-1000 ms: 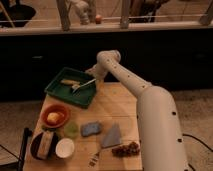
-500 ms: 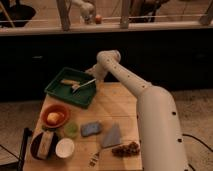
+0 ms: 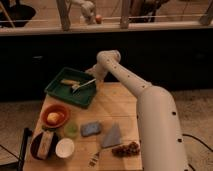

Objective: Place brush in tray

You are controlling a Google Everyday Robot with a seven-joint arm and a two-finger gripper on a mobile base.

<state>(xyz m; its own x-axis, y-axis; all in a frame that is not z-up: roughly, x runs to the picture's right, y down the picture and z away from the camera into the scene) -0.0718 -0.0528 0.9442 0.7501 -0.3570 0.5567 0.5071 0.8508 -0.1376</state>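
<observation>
hand (image 3: 94, 80): we see it at the tray's (image 3: 56, 91) right rim; grip state, can't tell
brush (image 3: 82, 85): inside the tray, stick running left from the hand
beside brush: tan-yellow oblong piece (image 3: 69, 82)

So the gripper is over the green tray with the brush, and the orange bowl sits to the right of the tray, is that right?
Not quite. In the camera view the orange bowl sits in front of the tray, near the table's left edge, not to its right. The rest holds: the gripper is at the tray's right rim, with the brush over the tray.
</observation>
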